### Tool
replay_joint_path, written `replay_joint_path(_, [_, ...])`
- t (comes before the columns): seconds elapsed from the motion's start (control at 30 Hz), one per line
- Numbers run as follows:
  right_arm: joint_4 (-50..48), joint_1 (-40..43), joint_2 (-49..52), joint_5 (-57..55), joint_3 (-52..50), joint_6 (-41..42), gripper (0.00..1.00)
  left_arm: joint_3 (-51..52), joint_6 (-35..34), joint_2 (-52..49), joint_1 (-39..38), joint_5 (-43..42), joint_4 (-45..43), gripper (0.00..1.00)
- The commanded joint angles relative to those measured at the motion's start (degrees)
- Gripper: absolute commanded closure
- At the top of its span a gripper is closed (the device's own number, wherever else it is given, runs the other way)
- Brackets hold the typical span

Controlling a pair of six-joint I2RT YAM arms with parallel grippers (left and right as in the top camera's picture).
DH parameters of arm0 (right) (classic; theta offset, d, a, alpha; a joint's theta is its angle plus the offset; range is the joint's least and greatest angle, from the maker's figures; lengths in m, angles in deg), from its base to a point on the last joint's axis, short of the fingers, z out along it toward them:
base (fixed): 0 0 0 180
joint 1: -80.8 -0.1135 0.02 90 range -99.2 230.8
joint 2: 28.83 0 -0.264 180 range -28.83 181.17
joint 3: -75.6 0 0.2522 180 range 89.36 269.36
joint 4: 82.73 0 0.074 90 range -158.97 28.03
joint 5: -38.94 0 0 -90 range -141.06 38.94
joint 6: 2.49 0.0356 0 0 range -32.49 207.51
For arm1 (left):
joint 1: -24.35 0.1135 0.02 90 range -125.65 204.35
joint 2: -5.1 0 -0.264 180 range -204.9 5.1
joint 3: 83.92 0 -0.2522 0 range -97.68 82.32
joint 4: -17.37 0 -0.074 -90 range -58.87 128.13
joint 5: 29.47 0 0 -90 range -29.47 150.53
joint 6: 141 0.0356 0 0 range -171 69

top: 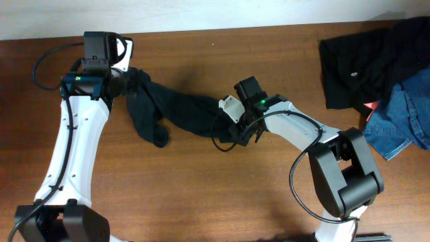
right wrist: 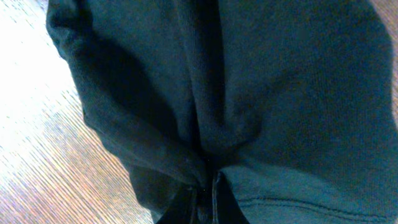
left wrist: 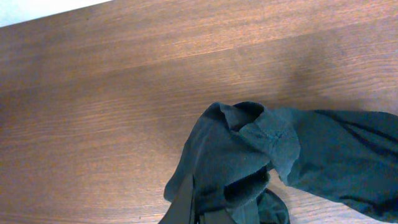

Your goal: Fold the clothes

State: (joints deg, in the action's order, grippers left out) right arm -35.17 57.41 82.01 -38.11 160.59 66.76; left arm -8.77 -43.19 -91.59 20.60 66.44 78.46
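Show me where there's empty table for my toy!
Bare wood lies near the front of the table, between the left arm and right arm, below the stretched black T-shirt. Another free strip runs along the far edge, above the T-shirt. Crowded: the middle, and the right far corner with the black garment and jeans.

T-shirt bunched across table centre, garment pile at right edge
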Motion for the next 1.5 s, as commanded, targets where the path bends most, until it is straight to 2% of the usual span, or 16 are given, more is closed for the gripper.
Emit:
replay_joint_path(0.0, [-0.04,-0.26,0.20,-0.33,-0.48,0.26,0.96,-0.90,-0.48,-0.35,0.04,-0.57,-0.42,0.99])
replay_joint_path(0.33, [6.19,0.17,-2.49,0.09,5.51,0.42,0.96,-0.90,-0.48,-0.33,0.04,-0.57,-1.49,0.99])
replay_joint_path(0.5, [7.58,0.20,-2.49,-3.78,8.35,6.32,0.96,-1.03,-0.48,-0.09,0.04,-0.57,-2.54,0.99])
replay_joint_path(0.67, [10.12,0.31,-2.49,-4.31,11.76,6.32,0.96,-2.73,-0.48,1.14,0.04,-0.57,-2.80,0.99])
replay_joint_path(0.93, [19.93,1.40,-2.51,-4.87,22.80,6.29,0.96,-4.63,-0.46,3.67,0.04,-0.57,-2.75,0.99])
replay_joint_path(1.2, [28.65,4.42,-2.86,-6.14,32.94,6.49,0.96,-4.66,-0.46,4.68,0.04,-0.57,-2.82,1.00])
replay_joint_path(1.47, [31.15,10.49,-6.75,-5.90,36.72,7.02,0.96,-7.19,0.70,4.83,0.26,-0.57,-3.30,0.99])
